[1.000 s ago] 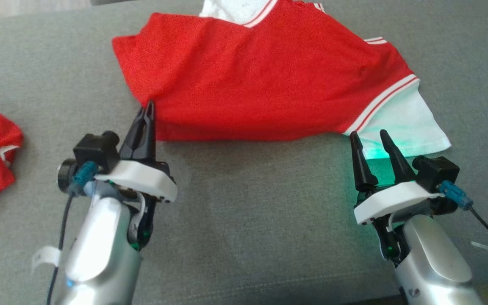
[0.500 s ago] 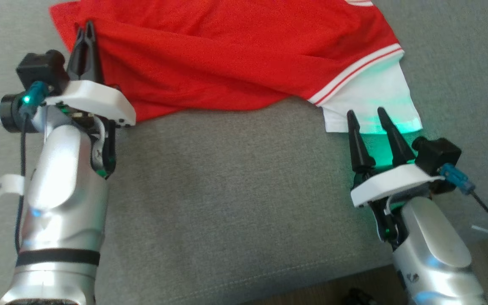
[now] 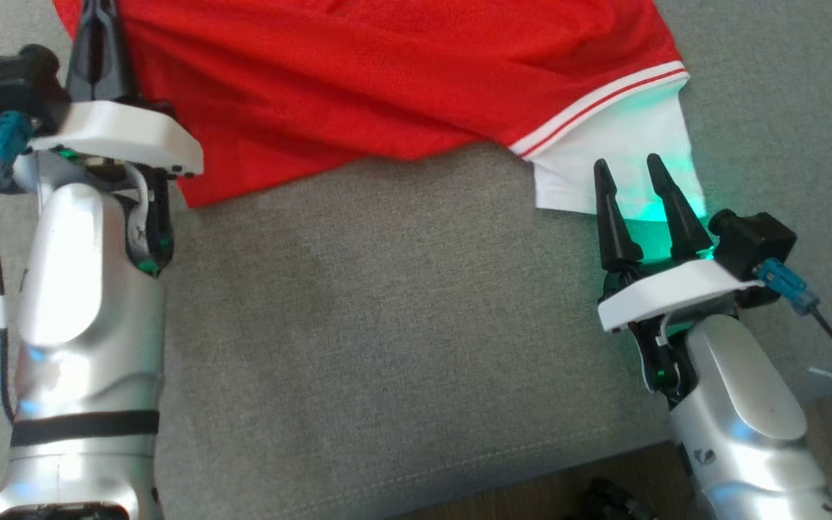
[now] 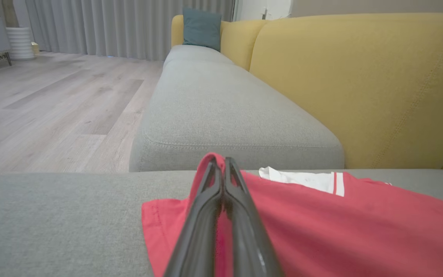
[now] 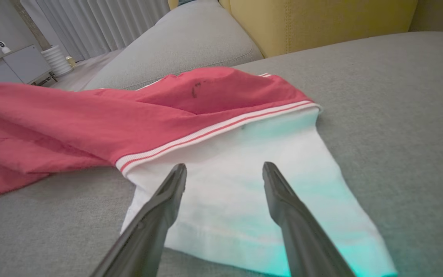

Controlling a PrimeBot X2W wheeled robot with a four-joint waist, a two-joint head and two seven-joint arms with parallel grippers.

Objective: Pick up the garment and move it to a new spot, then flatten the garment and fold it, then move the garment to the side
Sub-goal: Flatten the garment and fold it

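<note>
A red garment (image 3: 387, 79) with a white sleeve (image 3: 618, 137) edged in red and white stripes lies on the grey sofa seat (image 3: 387, 325). My left gripper (image 3: 98, 11) is shut on the garment's red left corner; in the left wrist view the red cloth (image 4: 321, 223) rises in a pinched fold around the closed left gripper (image 4: 218, 159). My right gripper (image 3: 625, 162) is open, its tips just over the near edge of the white sleeve. From the right wrist, the sleeve (image 5: 225, 207) lies flat under the spread right gripper (image 5: 224, 165), lit green.
A yellow backrest (image 4: 360, 84) runs behind the seat, with a teal cushion (image 4: 201, 29) far off. A second grey seat cushion (image 4: 221, 115) extends beyond. Wooden floor (image 4: 52, 107) lies to the side, and the seat's front edge (image 3: 531, 469) is close to my arms.
The camera has shifted. My left arm has reached forward with the red corner pinched in it, dragging that side of the garment away. The right gripper now overlaps the sleeve's edge, still open.
</note>
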